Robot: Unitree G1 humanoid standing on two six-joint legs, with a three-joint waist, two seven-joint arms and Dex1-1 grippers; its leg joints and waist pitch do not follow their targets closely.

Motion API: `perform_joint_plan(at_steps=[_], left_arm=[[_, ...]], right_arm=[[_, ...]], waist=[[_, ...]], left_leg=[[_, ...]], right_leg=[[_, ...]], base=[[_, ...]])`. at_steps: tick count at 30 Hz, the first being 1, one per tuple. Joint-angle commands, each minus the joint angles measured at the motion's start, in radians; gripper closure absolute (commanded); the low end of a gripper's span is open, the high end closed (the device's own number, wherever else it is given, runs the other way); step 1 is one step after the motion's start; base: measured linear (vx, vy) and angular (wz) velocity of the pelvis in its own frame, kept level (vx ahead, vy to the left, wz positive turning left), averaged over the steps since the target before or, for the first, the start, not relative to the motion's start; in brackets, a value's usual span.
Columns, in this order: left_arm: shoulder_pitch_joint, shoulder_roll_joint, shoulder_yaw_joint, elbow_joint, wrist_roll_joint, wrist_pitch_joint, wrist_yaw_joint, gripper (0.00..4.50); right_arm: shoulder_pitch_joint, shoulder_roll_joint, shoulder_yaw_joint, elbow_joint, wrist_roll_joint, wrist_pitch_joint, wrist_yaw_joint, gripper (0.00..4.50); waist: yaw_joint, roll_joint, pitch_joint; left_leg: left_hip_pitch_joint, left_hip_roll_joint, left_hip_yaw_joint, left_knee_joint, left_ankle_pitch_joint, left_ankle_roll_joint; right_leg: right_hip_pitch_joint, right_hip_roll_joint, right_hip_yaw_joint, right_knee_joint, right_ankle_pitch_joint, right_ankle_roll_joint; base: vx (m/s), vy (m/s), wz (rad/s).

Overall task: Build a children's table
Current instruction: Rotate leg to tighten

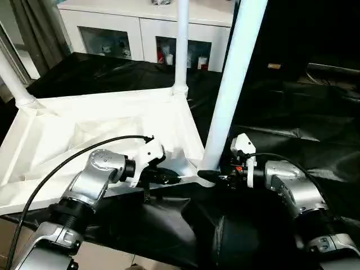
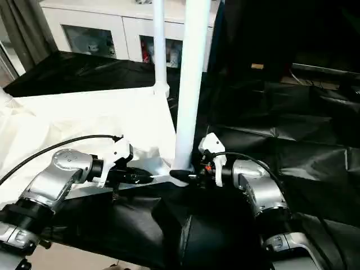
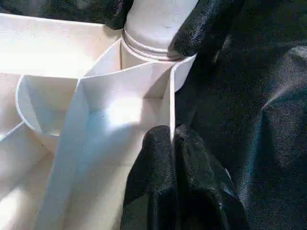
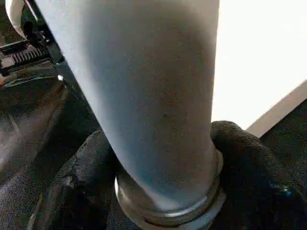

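Note:
The children's table top (image 1: 84,121) lies upside down on the black-draped work table, ribs facing up. Three white legs stand in its corners: one at the far left (image 1: 14,84), one at the back (image 1: 181,45), and one at the near right corner (image 1: 233,84). My left gripper (image 1: 171,179) is shut on the top's near rim beside that corner, its fingers (image 3: 148,182) pinching the thin wall. My right gripper (image 1: 207,176) is closed around the base of the near right leg (image 4: 158,96), with black pads (image 4: 249,163) on both sides of it.
Black cloth (image 1: 292,124) covers the work table around the top, with folds at the right. A white glass-door cabinet (image 1: 140,28) stands behind. A black cable (image 1: 67,157) loops over my left forearm. Floor shows beyond the table's near edge.

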Motion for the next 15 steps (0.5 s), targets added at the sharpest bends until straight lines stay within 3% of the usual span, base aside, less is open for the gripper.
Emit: perform_joint_plan(at_steps=[1,3,5,7,10,11,15], left_arm=[[0.011,-0.019,-0.002,-0.025,-0.035,0.003,0.001,4.5],[0.014,-0.021,-0.002,-0.029,-0.037,0.006,0.006,4.5],[0.009,-0.032,-0.002,-0.02,-0.03,0.001,0.031,4.5],[-0.019,-0.063,0.008,0.029,0.004,-0.011,0.12,4.5],[-0.045,-0.095,0.023,0.073,0.023,-0.014,0.201,4.5],[-0.055,-0.11,0.031,0.089,0.024,-0.017,0.228,4.5],[-0.105,-0.19,0.044,0.163,0.045,-0.021,0.365,4.5]], right_arm=[[0.006,0.016,0.037,-0.006,0.013,0.009,0.052,1.78],[0.01,0.02,0.036,-0.007,0.017,0.014,0.053,1.81],[0.023,0.029,0.029,-0.016,0.023,0.028,0.03,1.84],[0.034,0.057,0.019,0.006,-0.013,0.013,-0.082,1.85],[0.032,0.088,0.006,0.045,-0.057,-0.012,-0.213,1.85],[0.029,0.101,-0.001,0.061,-0.067,-0.016,-0.26,1.85],[0.011,0.192,-0.041,0.115,-0.089,-0.003,-0.481,1.86]], waist=[[0.004,-0.017,-0.064],[0.005,-0.017,-0.064],[0.005,-0.009,-0.065],[0.004,-0.012,-0.064],[-0.003,-0.002,-0.06],[-0.005,-0.004,-0.058],[-0.018,0.001,-0.054]], left_leg=[[0.011,0.018,-0.001,-0.052,-0.133,0.079],[0.011,0.018,-0.001,-0.051,-0.135,0.078],[0.012,0.018,-0.002,-0.051,-0.136,0.074],[0.012,0.017,-0.002,-0.051,-0.138,0.07],[0.017,0.014,-0.005,-0.059,-0.212,0.022],[0.019,0.015,-0.007,-0.063,-0.248,0.007],[0.022,0.012,-0.012,-0.07,-0.309,-0.028]], right_leg=[[0.046,-0.036,0.024,-0.054,-0.054,-0.266],[0.046,-0.037,0.024,-0.055,-0.055,-0.266],[0.046,-0.035,0.024,-0.054,-0.049,-0.267],[0.047,-0.035,0.024,-0.055,-0.045,-0.266],[0.043,-0.039,0.026,-0.07,-0.164,-0.241],[0.043,-0.041,0.027,-0.077,-0.223,-0.225],[0.037,-0.037,0.028,-0.086,-0.304,-0.192]], base=[[0.0,0.0,0.0],[0.0,0.0,0.0],[0.0,0.0,0.0],[0.0,0.0,0.0],[0.0,0.0,0.0],[0.0,0.0,0.0],[0.0,0.0,0.0]])
